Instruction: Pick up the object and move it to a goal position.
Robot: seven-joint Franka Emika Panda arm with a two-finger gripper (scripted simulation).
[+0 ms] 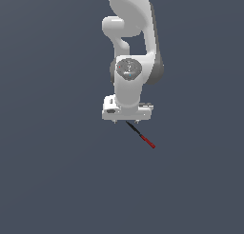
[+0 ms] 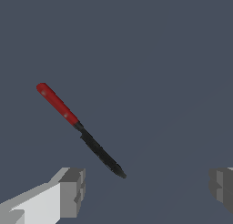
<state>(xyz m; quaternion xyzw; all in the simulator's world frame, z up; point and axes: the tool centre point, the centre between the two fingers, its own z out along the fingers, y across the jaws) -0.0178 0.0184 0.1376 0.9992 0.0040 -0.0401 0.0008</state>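
Hanging over the bare surface, the arm (image 1: 129,62) carries its gripper (image 2: 146,191) with jaws spread wide and empty. The knife (image 2: 80,129) lies flat just ahead of the fingers (image 2: 73,191), not between them — its black tip nearest. Closing now would likely catch nothing; descending off-centre risks a finger nudging the thin knife and rolling or pivoting it away.

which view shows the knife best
The wrist view: the knife lies large and whole, red half and black half both clear. In the exterior view it is tiny, its black end running up under the gripper.
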